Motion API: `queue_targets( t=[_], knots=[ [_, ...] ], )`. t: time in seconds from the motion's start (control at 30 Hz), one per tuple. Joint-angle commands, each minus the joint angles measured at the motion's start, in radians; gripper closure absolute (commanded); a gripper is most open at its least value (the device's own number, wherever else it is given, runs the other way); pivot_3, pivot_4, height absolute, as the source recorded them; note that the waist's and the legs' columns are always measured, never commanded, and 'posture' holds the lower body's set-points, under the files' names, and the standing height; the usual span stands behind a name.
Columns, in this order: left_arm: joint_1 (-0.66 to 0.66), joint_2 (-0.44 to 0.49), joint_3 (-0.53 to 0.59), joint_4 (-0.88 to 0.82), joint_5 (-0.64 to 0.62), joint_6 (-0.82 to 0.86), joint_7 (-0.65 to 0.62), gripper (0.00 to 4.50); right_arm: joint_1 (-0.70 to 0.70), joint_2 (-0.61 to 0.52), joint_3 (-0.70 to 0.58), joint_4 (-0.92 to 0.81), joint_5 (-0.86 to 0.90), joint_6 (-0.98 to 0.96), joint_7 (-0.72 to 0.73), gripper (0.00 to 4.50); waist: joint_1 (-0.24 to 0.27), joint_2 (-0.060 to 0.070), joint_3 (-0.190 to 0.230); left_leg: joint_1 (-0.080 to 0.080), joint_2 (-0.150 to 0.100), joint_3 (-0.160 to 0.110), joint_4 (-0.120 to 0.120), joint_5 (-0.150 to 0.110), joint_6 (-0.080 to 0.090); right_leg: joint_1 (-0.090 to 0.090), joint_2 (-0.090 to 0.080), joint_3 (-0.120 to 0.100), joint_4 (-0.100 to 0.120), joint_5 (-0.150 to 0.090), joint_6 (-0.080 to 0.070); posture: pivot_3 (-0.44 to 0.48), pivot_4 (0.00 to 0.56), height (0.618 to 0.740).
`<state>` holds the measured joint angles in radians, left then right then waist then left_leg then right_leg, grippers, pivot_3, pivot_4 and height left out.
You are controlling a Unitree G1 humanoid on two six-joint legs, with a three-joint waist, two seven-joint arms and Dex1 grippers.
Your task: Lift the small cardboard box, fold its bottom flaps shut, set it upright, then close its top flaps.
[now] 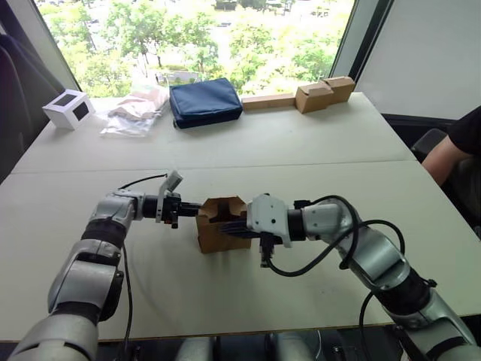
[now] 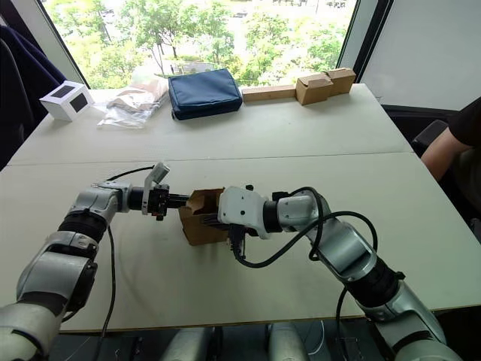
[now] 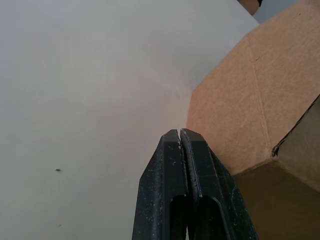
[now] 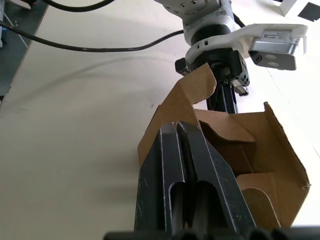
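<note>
The box [image 1: 218, 226] is small, plain brown corrugated cardboard with no print. It stands on the pale counter [image 1: 301, 143], near the front and about midway across it. Its upper end is open: the top flaps [image 4: 235, 127] are not folded shut. In the right wrist view one flap [image 4: 192, 95] rises upright with a slanted cut edge, another stands at the far side [image 4: 285, 150], and two inner flaps with notched, curved edges lean down into the opening. The inside is hollow and shaded. In the left wrist view a smooth outer wall [image 3: 250, 95] shows a crease line and one corner edge. The bottom flaps are hidden underneath.
</note>
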<state>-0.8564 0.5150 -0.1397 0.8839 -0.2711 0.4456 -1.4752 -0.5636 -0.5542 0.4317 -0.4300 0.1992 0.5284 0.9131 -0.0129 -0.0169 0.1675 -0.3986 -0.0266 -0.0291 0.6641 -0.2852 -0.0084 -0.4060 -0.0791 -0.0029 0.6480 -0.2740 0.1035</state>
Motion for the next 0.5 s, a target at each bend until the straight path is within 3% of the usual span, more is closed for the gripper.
queue_targets(
  t=[0.03,0.5],
  knots=[
    [-0.013,-0.002,0.012,-0.009,0.018,-0.032,-0.008,4.47,-0.024,0.027,0.015,0.017,-0.020,-0.029,0.003,4.50,0.000,0.000,0.000,0.000,0.000,0.000,0.000,0.000,0.000,0.000,0.000,0.000,0.000,0.000,0.000,0.000,0.150,0.737],
    [-0.012,-0.007,0.035,-0.019,0.024,-0.030,0.004,4.47,-0.041,0.094,0.036,0.146,-0.065,-0.083,0.022,4.50,-0.001,0.000,0.000,0.000,0.000,0.000,0.000,0.000,0.000,0.000,0.000,0.000,0.000,0.000,0.000,0.000,0.150,0.737]
  ],
)
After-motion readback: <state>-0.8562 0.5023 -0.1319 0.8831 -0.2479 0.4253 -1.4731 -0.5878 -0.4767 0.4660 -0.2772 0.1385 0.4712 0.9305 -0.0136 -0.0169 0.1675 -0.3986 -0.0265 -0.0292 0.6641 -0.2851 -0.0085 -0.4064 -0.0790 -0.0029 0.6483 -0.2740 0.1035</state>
